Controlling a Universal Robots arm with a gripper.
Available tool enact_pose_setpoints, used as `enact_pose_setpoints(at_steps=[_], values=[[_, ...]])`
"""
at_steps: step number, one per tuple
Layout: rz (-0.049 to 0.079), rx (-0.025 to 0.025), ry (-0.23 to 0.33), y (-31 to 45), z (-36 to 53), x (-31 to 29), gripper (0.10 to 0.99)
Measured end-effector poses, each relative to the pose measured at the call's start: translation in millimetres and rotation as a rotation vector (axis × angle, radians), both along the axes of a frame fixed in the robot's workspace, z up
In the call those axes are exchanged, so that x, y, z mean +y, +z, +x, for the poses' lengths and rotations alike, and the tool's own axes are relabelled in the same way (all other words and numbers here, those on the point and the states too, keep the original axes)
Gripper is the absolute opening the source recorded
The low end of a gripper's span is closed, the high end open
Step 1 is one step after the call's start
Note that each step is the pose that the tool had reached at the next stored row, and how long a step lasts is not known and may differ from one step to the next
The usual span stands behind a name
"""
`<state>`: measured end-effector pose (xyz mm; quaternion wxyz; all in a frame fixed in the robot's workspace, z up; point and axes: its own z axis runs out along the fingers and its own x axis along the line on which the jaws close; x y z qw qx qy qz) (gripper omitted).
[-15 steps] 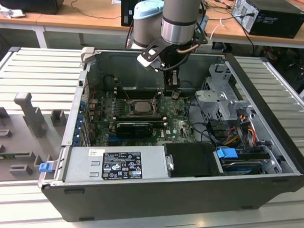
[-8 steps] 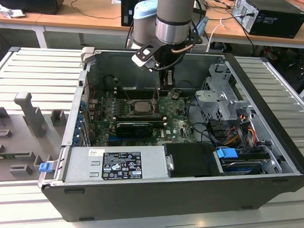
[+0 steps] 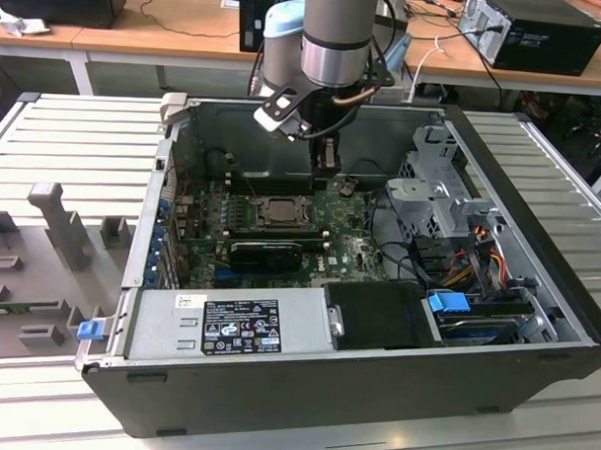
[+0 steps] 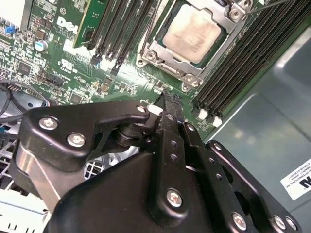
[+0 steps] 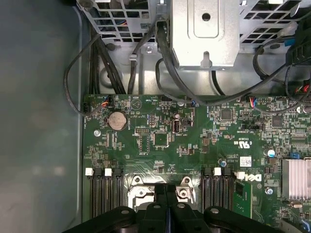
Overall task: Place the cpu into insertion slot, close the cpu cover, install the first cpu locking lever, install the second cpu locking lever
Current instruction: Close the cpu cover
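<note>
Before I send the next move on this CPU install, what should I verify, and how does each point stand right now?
1. The cpu seated in the insertion slot: ok, its pale face lies flat inside the socket.
2. The cpu cover down: ok, the silvery frame lies around the chip.
3. Locking levers hooked: cannot tell.
4. The gripper empty: ok, its fingers are shut with nothing between them.
5. Gripper clear of the socket: ok, in the exterior view it hangs to the socket's right, over the board.
6. Fingertips off the board: cannot tell.
</note>
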<state>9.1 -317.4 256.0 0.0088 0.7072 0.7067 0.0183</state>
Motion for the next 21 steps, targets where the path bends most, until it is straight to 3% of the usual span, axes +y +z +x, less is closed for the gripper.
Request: enact_pose_setpoints(at_steps=[7, 11, 21], values=[[0.0, 0.0, 0.0, -2.4, -7.6, 0.0, 0.106], [0.0, 0.0001, 0.0, -15.3, -12.9, 0.0, 0.106], [0.0, -0.0001, 0.0, -21.7, -42.6, 0.1, 0.106]])
